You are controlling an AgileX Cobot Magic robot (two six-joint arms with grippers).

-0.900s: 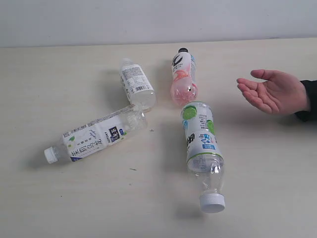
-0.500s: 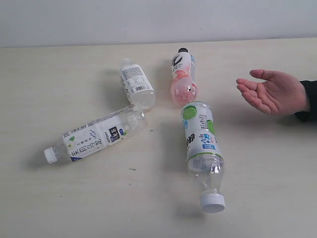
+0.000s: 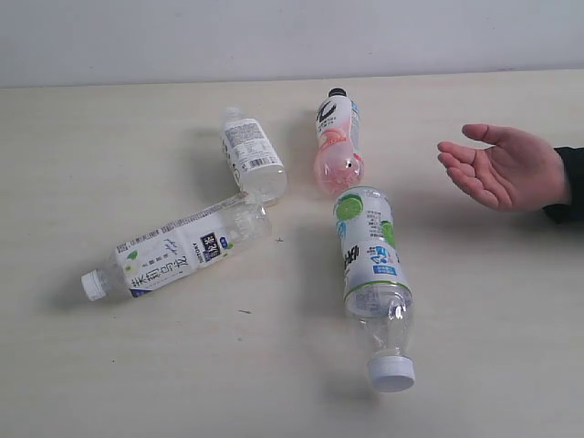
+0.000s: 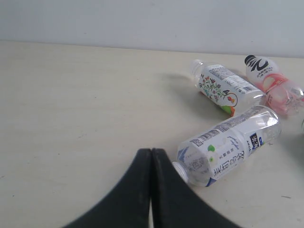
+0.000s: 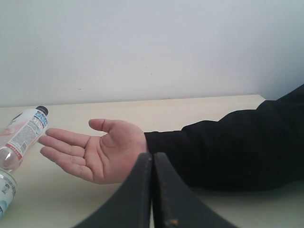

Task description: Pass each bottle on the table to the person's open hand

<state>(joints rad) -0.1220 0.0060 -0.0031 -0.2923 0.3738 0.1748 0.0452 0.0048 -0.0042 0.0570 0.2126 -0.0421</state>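
Several bottles lie flat on the table (image 3: 109, 383). A white-labelled bottle (image 3: 173, 249) lies at the left, cap toward the front left. Another white-labelled one (image 3: 251, 155) lies behind it. The pink, black-capped bottle (image 3: 337, 141) lies at the middle back. In front of it lies the green-and-white bottle (image 3: 372, 274), its white cap nearest the front. The person's open hand (image 3: 502, 166) hovers palm up at the right. My left gripper (image 4: 151, 152) is shut and empty, above the table, short of the cap end of the white-labelled bottle (image 4: 228, 145). My right gripper (image 5: 152, 155) is shut and empty, well short of the hand (image 5: 97, 152). Neither gripper shows in the exterior view.
A pale wall (image 3: 274, 36) runs behind the table's far edge. The person's dark sleeve (image 5: 237, 147) stretches across the table to the right of the hand.
The hand has shifted very slightly; the bottles have not moved.
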